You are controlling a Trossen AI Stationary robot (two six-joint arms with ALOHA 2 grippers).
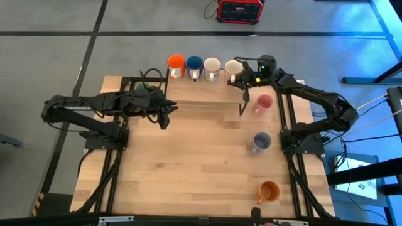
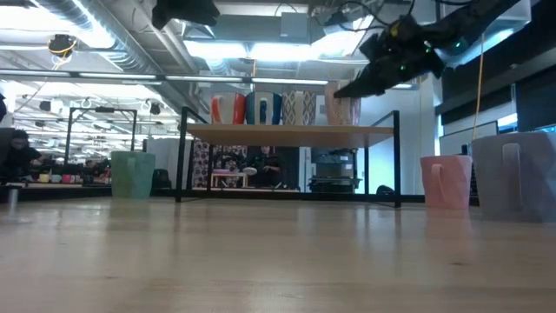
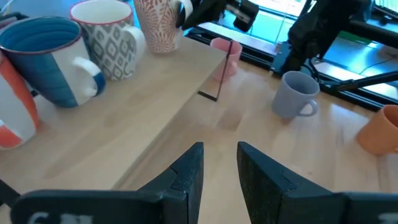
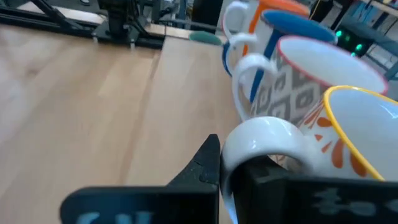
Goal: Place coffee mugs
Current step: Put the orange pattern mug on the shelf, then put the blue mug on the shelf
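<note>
Fourth mug on the shelf.
Right gripper (image 4: 227, 171) clenches the cream mug's (image 1: 234, 67) handle at 6 o'clock; left gripper (image 3: 219, 163) released.

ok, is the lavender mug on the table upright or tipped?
Upright: the lavender mug shows its open mouth from above and stands on its base in the left wrist view.

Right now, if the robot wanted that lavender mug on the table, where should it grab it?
Probably by the handle or rim, coming from above. The lavender mug stands upright, mouth open to the top, its handle sticking out sideways toward the table's middle. The right pincer is nearest, though it is shut on the cream mug.
</note>
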